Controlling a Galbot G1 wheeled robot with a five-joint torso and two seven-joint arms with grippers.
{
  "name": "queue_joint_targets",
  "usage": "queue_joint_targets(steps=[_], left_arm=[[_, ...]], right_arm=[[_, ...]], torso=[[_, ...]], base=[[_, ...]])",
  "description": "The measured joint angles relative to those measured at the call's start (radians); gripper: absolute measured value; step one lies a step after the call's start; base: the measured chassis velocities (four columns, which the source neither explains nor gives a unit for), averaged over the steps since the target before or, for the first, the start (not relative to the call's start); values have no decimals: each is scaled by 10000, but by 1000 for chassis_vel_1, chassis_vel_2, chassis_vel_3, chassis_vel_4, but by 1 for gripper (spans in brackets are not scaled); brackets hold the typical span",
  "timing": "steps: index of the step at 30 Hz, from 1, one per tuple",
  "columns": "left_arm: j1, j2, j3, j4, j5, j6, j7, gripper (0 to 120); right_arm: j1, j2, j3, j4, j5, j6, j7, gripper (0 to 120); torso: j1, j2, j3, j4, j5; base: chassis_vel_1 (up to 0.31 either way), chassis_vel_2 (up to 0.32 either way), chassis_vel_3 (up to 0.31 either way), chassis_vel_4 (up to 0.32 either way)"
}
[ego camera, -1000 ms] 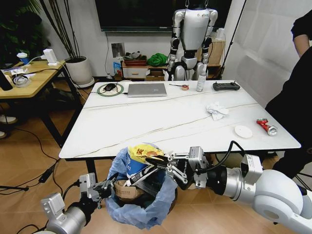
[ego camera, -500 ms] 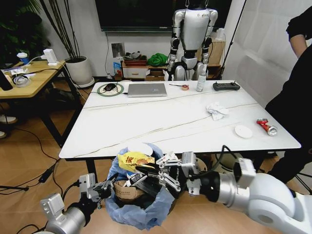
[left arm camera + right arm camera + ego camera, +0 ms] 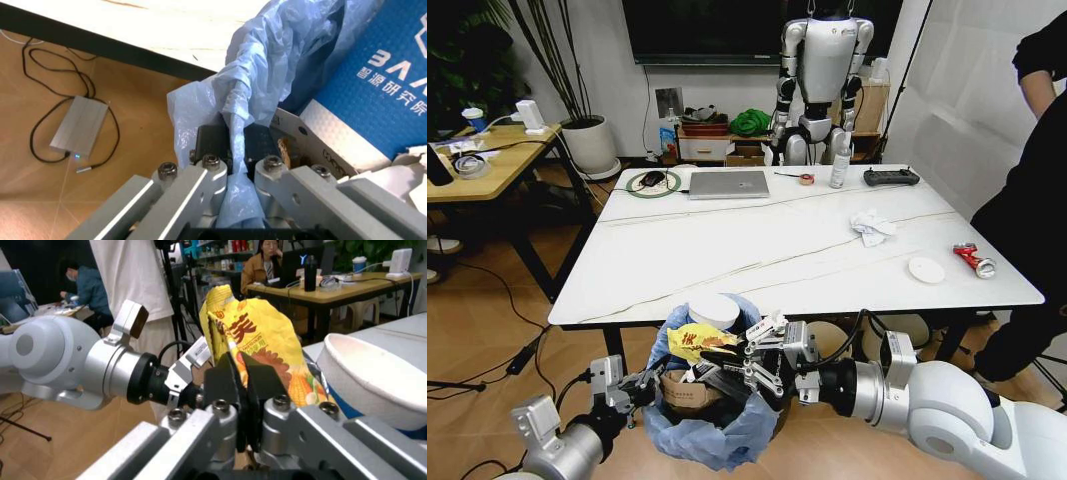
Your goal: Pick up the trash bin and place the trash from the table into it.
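The trash bin (image 3: 717, 435), lined with a light-blue bag, hangs just below the table's (image 3: 727, 265) near edge. My left gripper (image 3: 653, 382) is shut on its rim and bag (image 3: 233, 125). My right gripper (image 3: 730, 361) is shut on a yellow snack packet (image 3: 691, 340) over the bin's mouth; the right wrist view shows the packet (image 3: 257, 335) pinched between the fingers (image 3: 223, 377). In the bin stand a blue paper cup (image 3: 715, 311) and brown cardboard (image 3: 687, 393). On the table's right part lie a crumpled tissue (image 3: 870, 226), a white lid (image 3: 926, 269) and a red can (image 3: 974, 261).
At the table's far edge are a laptop (image 3: 729, 184), a green ring (image 3: 653, 184), a tape roll (image 3: 806, 179), a bottle (image 3: 839, 168) and a black controller (image 3: 891, 177). A humanoid robot (image 3: 822, 75) stands behind. A person (image 3: 1037, 210) stands at the right. A wooden desk (image 3: 487, 165) is left.
My right gripper has moved left and down with the yellow packet, bringing it lower over the bin's mouth. The left gripper and the bin have stayed put.
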Motion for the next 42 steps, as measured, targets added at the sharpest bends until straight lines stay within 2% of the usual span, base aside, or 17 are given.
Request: queue_joint_targets(steps=[1,4,7,11,15,25,29,35,37,42], left_arm=[[8,-8,-5,-23,0,0,-5,0],[21,-16,-14,-47,0,0,-11,0],[44,-18,-31,-80,8,0,-23,0],[46,-39,-25,-90,17,0,-44,0],[63,-51,-17,-91,29,5,-85,0],[126,-60,-12,-37,75,95,-215,0],[233,5,23,78,164,136,-285,0],[182,80,33,149,170,143,-309,0],[187,86,27,174,176,148,-336,0],[229,114,21,176,220,206,-392,0]], right_arm=[[-118,-37,28,2,-103,36,-55,10],[-241,-52,59,-14,-239,105,-110,16],[-320,-69,141,-8,-313,142,-127,31],[-307,-66,179,-6,-314,144,-125,41],[-395,-84,238,-49,-384,197,-126,59],[-385,-51,372,-102,-379,315,-125,64],[-491,-30,871,-97,-264,408,3,76],[-704,-58,1320,49,-221,425,249,88],[-690,84,1653,50,-121,477,629,94],[-507,427,2143,-207,16,684,1392,100]], torso=[[0,0,0,-1,0],[-1,0,0,-1,0],[-1,0,0,-1,1],[-1,0,0,0,1],[-1,0,0,-1,1],[-2,0,0,-1,0],[-2,0,0,0,0],[-2,0,0,-2,0],[-2,0,0,-2,0],[-2,0,0,0,-1]], base=[[0,0,0,0],[0,0,0,0],[0,0,0,0],[0,0,0,0],[0,0,0,0],[0,0,0,0],[0,0,0,0],[0,0,0,0],[0,0,0,0],[0,0,0,0]])
